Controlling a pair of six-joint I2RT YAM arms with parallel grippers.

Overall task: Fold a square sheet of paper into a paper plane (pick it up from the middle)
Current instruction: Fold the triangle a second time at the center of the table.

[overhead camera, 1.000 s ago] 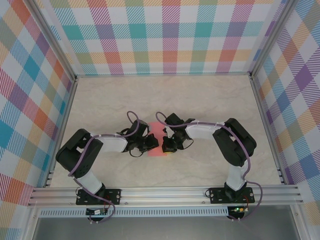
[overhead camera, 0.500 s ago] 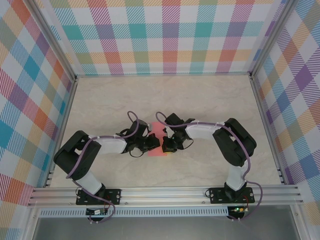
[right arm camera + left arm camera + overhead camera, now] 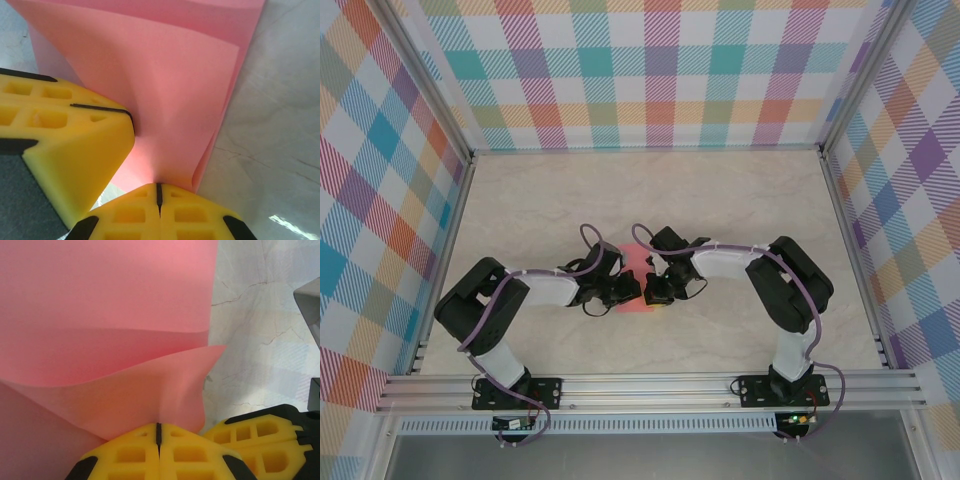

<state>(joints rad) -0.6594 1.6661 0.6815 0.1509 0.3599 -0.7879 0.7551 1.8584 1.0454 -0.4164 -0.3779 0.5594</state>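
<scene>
The top camera is looking down from behind the arms; both wrist cameras are viewing, seemingly, one sheet of paper point(image 3: 100, 300) close-up.

A pale, marbled table point(image 3: 740, 200) filled the middle of the top view, its thin grey veins plainer in the wrist views. Three checked walls closed it in: a back wall point(image 3: 640, 70) across the upper frame, a left wall point(image 3: 370, 200) and a right wall point(image 3: 910, 200), all in teal, pink, orange, yellow and purple squares on white. Metal posts point(image 3: 425, 80) ran along the upper corners where the walls met. A slotted aluminium rail point(image 3: 650, 388) crossed the lower frame, with a grey strip point(image 3: 650, 455) below it. Light was soft and even, with a small glint point(image 3: 287, 224) on the table at the lower right of the right wrist view.
</scene>
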